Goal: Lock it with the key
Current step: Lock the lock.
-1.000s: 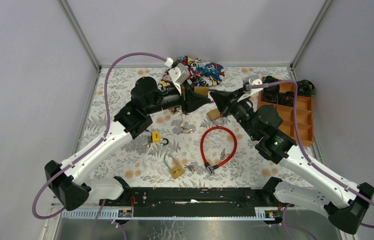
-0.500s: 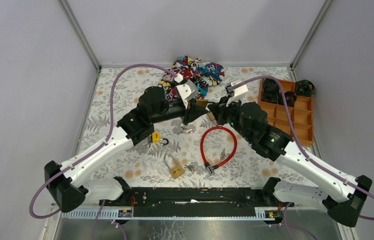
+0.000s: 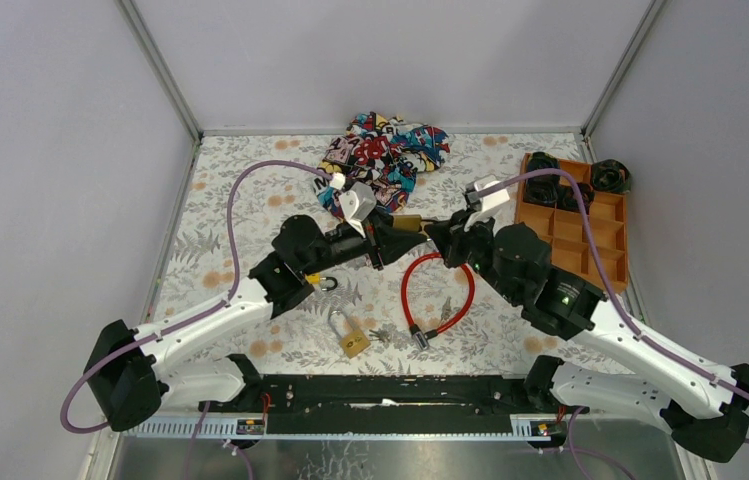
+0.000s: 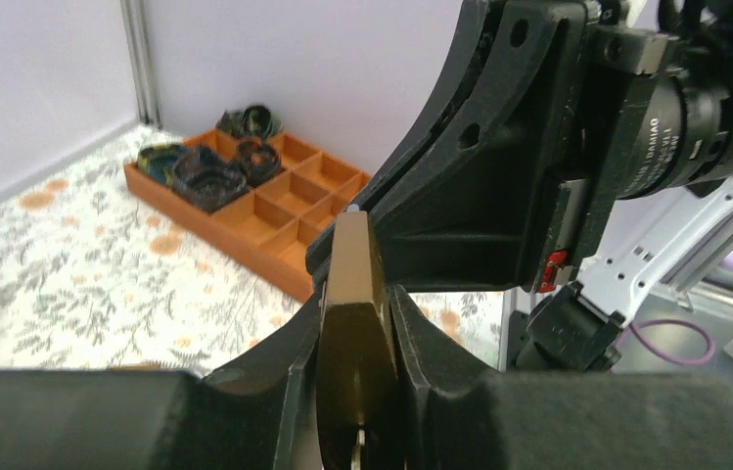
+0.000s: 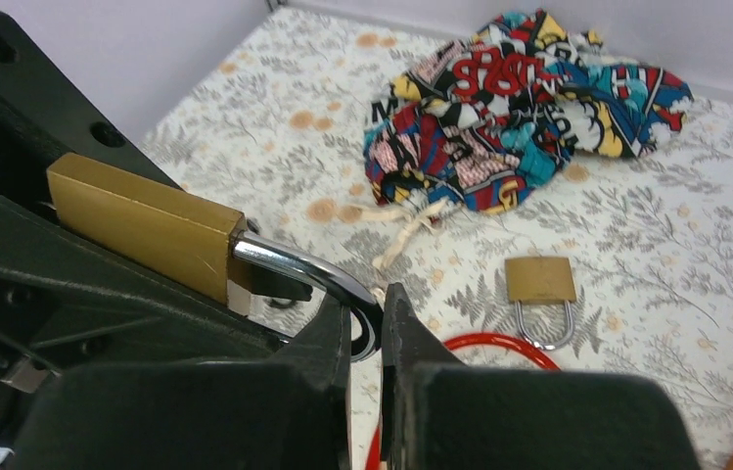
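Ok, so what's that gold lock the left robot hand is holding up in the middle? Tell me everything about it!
The padlock has a blocky, brass-coloured metal body with flat sides. A shiny silver shackle curves out of one end. It is held off the flowery table, lying roughly sideways between the two arms. The left gripper clamps the body's flat sides, and the right gripper's closed fingertips touch the shackle's bend. I cannot tell whether the shackle is clicked shut.
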`<state>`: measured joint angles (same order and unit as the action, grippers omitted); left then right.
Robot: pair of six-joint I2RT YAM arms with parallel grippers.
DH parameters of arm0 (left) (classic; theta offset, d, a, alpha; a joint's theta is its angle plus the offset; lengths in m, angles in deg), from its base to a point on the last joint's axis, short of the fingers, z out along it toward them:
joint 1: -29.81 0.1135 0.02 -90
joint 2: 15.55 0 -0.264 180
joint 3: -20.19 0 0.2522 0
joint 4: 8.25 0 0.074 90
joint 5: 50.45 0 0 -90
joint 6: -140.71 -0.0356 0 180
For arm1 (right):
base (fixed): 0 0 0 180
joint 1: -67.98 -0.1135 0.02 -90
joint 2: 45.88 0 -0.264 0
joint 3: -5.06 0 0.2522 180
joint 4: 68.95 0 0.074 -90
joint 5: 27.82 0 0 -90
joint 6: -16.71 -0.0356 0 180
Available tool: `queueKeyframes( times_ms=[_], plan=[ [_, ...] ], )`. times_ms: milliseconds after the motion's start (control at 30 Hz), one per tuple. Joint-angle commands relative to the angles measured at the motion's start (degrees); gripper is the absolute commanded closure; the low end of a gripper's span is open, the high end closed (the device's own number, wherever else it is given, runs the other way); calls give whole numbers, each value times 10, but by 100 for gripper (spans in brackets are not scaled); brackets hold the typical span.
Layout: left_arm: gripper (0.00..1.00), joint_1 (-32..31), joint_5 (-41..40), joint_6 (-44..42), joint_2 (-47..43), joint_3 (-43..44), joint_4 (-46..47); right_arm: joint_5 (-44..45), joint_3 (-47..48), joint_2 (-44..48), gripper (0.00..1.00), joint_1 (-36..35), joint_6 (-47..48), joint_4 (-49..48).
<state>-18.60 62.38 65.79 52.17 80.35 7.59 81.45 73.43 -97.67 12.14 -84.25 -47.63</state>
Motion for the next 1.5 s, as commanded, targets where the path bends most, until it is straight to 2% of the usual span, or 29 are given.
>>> queueKeyframes(
  times_ms=[0,233,333,567,767,833,1033,1167,1200,1233,1333,1467],
  plan=[
    [100,-59,39,19,58,-10,38,-304,42,-14,100,-89,-128,-372],
    [100,-59,48,23,80,3,23,-337,70,-44,100,-89,-133,-355],
    [100,-56,43,8,66,2,14,-312,61,-11,100,-89,-120,-334],
    [100,-22,88,-12,17,7,-29,-212,62,75,100,-88,-16,-127],
    [100,-20,138,51,-8,-3,40,-190,59,110,99,-88,28,-44],
    [100,-20,165,82,-13,-1,73,-209,70,107,81,-88,41,-11],
    [100,-13,213,137,-32,26,86,-242,100,130,40,-88,104,124],
    [100,-3,228,156,-45,36,84,-280,127,177,15,-88,107,197],
    [100,-2,229,157,-47,35,86,-291,145,174,6,-88,107,218],
    [100,-1,229,157,-48,35,91,-296,162,168,1,-89,107,243],
    [100,-1,229,156,-47,36,105,-295,191,127,0,-89,100,300],
    [100,4,231,150,-49,44,111,-266,200,92,4,-89,99,305]
  ],
)
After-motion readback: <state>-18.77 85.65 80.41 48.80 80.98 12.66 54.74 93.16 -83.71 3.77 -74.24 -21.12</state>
